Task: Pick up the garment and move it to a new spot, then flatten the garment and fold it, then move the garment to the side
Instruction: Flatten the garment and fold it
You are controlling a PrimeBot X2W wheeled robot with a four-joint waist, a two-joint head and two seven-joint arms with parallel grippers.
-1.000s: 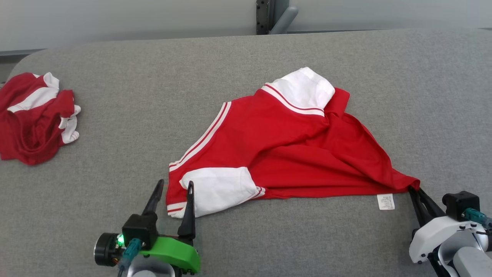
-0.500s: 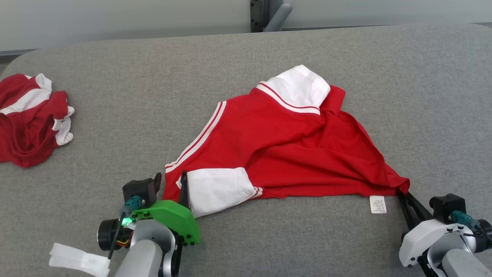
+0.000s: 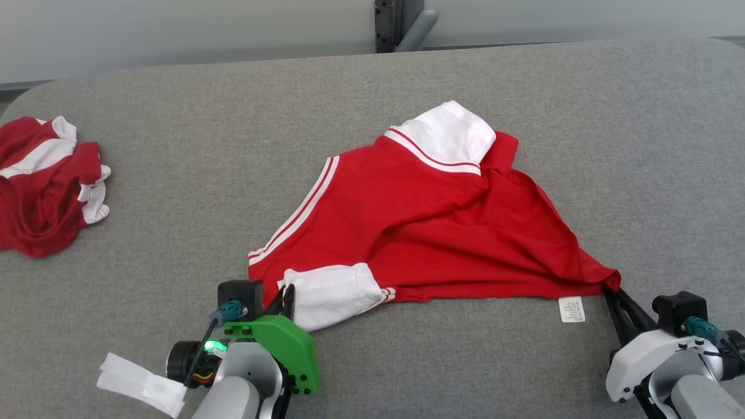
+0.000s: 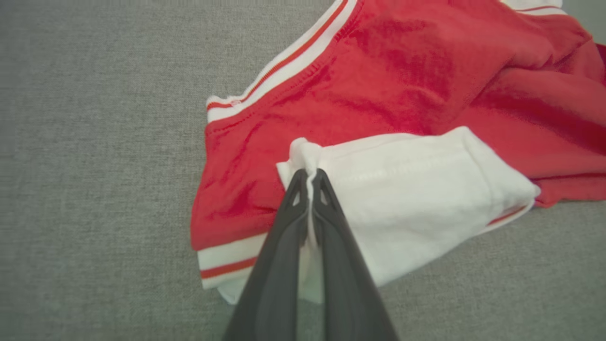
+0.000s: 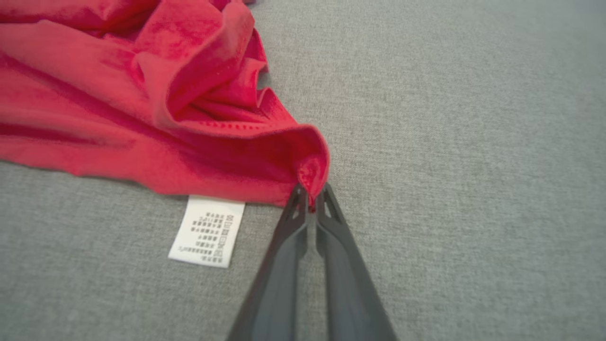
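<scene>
Red garment (image 3: 430, 233) clamped: left gripper (image 3: 285, 291), right gripper (image 3: 609, 290) (both low, pointing forward).

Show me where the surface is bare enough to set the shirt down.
Free: the wide stretch between the crumpled garment and the shirt; the far strip behind the shirt; the right end past it. Crowded: the near side, where the left fingers and right fingers pinch the shirt.

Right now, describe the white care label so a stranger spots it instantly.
On the grey fabric table, find the spread red shirt with white sleeves and follow its near hem to the right corner. The small white rectangular label lies beside it; unlike the sleeves, it carries dark print.
</scene>
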